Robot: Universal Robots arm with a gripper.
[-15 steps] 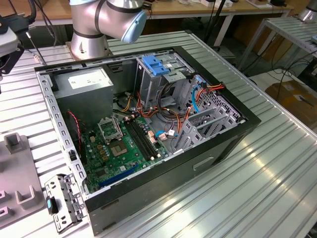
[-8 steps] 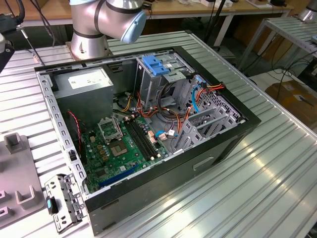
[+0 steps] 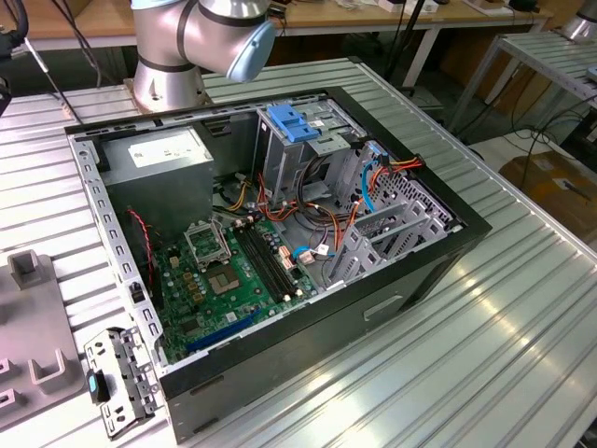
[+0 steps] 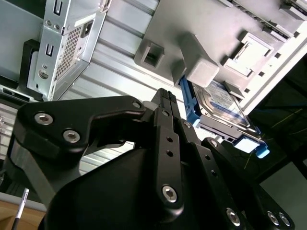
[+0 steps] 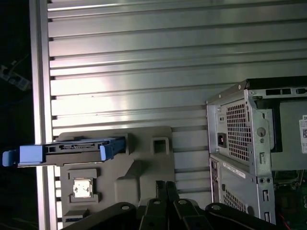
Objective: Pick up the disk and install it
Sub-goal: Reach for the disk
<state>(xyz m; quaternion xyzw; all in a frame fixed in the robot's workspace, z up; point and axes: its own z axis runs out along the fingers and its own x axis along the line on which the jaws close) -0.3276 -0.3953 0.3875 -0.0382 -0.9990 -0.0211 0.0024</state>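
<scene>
The ribbed metal counter [image 3: 485, 364] carried an open computer case [image 3: 308, 347], its green board and cables exposed in the exterior view. The robot arm's base [image 3: 173, 56] stood on the counter just behind the case. A blue plastic bracket [image 3: 292, 122] sat on top of the grey drive bay inside the case.

In both wrist views, a grey moulded holder [image 5: 144, 160] lay on the counter, a short way from the case's rear panel [image 5: 240, 139]. The disk [image 5: 76, 145] stood on its edge in a slot of that holder, its blue carrier framing it and one end jutting out past the counter's edge. In the second wrist view its labelled face [image 4: 223, 105] showed.

The black claw [image 5: 165, 184] hung near the holder with its tips pressed together, gripping nothing and clear of the disk. A small square silver part [image 5: 81, 188] rested in another pocket of the holder.
</scene>
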